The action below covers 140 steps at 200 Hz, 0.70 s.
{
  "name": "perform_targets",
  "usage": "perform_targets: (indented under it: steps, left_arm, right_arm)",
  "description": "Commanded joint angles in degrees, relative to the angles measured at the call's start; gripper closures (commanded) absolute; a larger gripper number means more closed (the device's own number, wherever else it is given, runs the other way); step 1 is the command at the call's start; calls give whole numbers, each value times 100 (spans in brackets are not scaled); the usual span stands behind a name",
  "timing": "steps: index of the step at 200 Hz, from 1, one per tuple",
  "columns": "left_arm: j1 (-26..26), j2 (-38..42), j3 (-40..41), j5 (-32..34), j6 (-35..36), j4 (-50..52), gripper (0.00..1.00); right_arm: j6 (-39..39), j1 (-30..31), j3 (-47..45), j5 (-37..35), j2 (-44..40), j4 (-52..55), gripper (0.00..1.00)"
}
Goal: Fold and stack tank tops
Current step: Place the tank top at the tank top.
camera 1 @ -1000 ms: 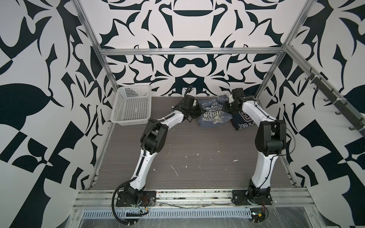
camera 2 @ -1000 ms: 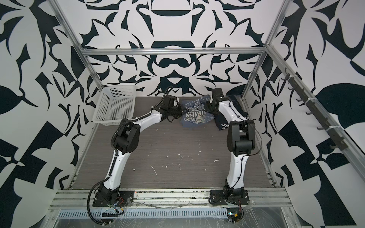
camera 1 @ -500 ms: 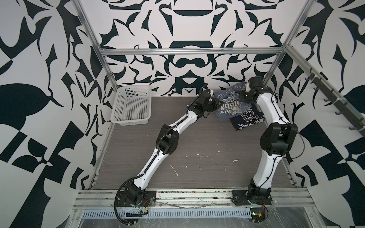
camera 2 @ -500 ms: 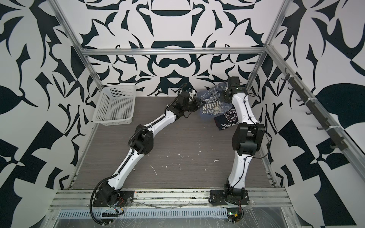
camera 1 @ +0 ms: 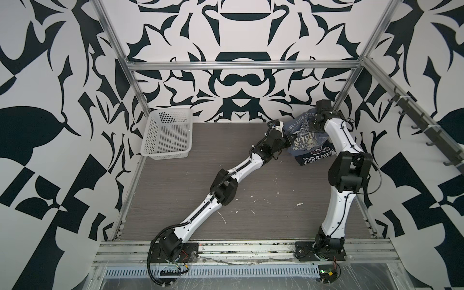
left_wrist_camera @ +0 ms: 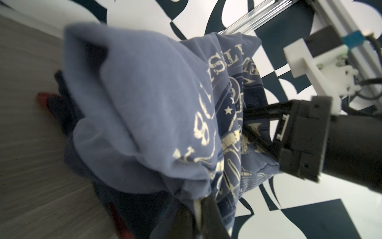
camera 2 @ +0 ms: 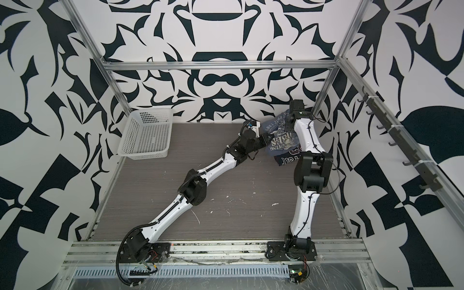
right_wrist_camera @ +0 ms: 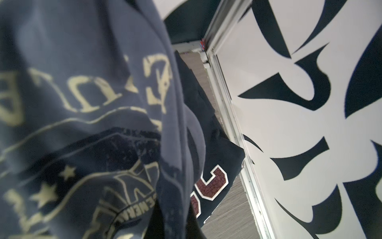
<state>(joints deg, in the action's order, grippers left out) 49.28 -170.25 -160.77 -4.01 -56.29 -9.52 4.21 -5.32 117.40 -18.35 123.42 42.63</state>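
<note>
Tank tops, both at the upper right of the frame in both top views, near the far right corner of the table (camera 1: 276, 213). The grey-blue tank top (camera 1: 301, 136) (camera 2: 278, 140), printed with cream lettering, hangs bunched between the two grippers. Its lower folds drape onto the navy tank top (camera 1: 310, 160) (camera 2: 286, 160), which lies flat on the table and is partly covered by it. In the right wrist view the navy tank top (right_wrist_camera: 217, 157) shows a maroon numeral edged in white, with the grey-blue tank top (right_wrist_camera: 82, 103) filling the left of the frame.

The left gripper (camera 1: 288, 137) reaches in from the lower left. Its jaws are pressed together on a gathered edge of the grey-blue cloth, and in the left wrist view this pinch sits at the lower edge of the frame (left_wrist_camera: 197, 208).

The right gripper (camera 1: 313, 123) sits above the cloth at the upper right. Its jaws are closed on the upper folds of the same top. In the left wrist view the right gripper (left_wrist_camera: 246, 122) appears at right of centre as two black fingers converging into the fabric.

A white perforated basket (camera 1: 164, 116) (camera 2: 143, 153) stands at the upper left of the table, against the back wall and well apart from both tops. The table is grey wood-grain flecked with white marks, and the surrounding walls carry a black-and-white pattern
</note>
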Motion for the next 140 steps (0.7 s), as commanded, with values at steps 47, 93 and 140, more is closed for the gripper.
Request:
perform_targets:
  steps: [47, 93, 140]
  left_arm:
    - [140, -169, 46, 724, 221, -433, 39]
    - [-85, 1147, 1715, 818, 400, -121, 31]
    - [-86, 2935, 3832, 1025, 1002, 169, 20]
  right_arm:
    - [-95, -207, 413, -1309, 585, -177, 100]
    - [-168, -211, 884, -1506, 1062, -76, 75]
    - [66, -188, 793, -1468, 506, 358, 37]
